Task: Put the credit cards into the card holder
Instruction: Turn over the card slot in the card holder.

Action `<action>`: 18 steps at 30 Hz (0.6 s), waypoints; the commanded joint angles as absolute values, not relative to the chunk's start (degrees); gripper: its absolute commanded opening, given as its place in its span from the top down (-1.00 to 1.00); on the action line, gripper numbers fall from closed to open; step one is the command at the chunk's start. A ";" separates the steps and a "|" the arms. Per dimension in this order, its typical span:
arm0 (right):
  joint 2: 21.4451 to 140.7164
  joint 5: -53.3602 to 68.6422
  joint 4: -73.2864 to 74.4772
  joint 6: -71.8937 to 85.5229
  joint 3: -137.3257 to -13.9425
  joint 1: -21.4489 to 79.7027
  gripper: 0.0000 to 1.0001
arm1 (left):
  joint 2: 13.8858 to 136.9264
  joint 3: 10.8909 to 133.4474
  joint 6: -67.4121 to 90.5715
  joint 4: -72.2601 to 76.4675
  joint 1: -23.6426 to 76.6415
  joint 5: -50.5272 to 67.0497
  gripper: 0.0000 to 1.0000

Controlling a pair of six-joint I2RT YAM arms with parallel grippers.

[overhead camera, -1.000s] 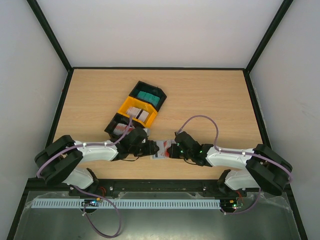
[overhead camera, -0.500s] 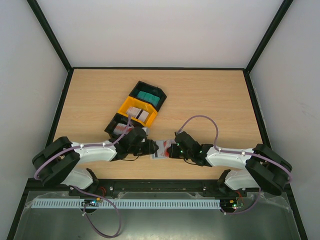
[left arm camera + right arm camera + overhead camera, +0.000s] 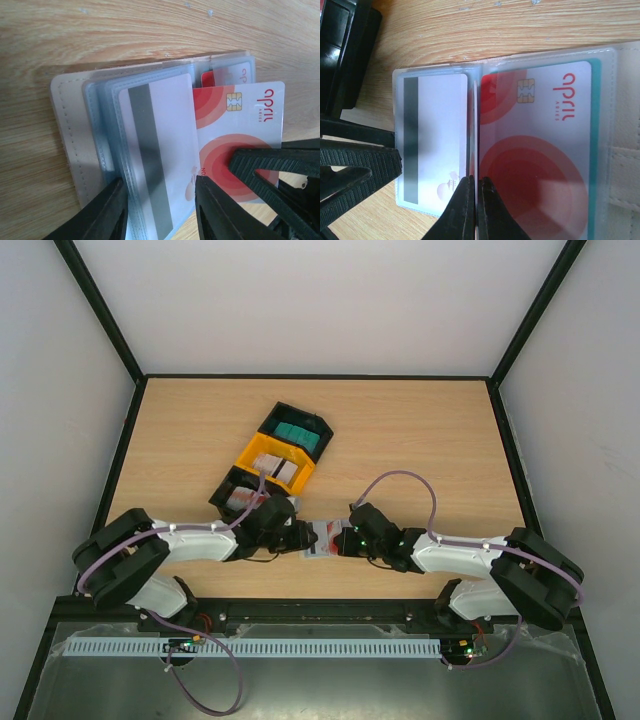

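Observation:
The beige card holder (image 3: 322, 538) (image 3: 67, 130) lies open on the table between both grippers. One clear sleeve holds a white-grey credit card with a dark stripe (image 3: 160, 150) (image 3: 435, 135). My left gripper (image 3: 160, 212) (image 3: 303, 537) is open, and its fingers straddle that sleeve and card. My right gripper (image 3: 476, 195) (image 3: 341, 539) is shut on a red-blotched credit card (image 3: 235, 120) that stands beside the striped card, edge-on in the right wrist view. Another red-blotched card (image 3: 535, 150) sits in the sleeve on the other side.
Behind the left arm lie the joined trays. The far black tray (image 3: 318, 426) holds teal cards (image 3: 297, 436). The yellow tray (image 3: 256, 453) holds white-grey cards, and the near black tray (image 3: 222, 492) holds red-blotched ones. Bare wood stretches to the right and back.
The left gripper's jaws have narrowed around the striped card's sleeve and the left arm has shifted slightly. The right gripper stays shut in place.

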State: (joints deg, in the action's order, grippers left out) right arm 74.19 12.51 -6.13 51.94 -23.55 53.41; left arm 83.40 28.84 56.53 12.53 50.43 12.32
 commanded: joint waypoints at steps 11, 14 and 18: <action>74.66 10.11 -3.25 52.47 -21.80 53.76 0.96 | 82.28 28.05 56.10 15.41 50.14 14.84 0.34; 74.09 10.12 -3.49 52.56 -21.80 53.79 0.96 | 82.27 28.04 55.41 17.64 50.10 17.02 0.34; 72.93 9.79 -3.47 52.73 -21.80 53.78 0.96 | 82.15 27.79 55.27 19.95 50.17 18.68 0.34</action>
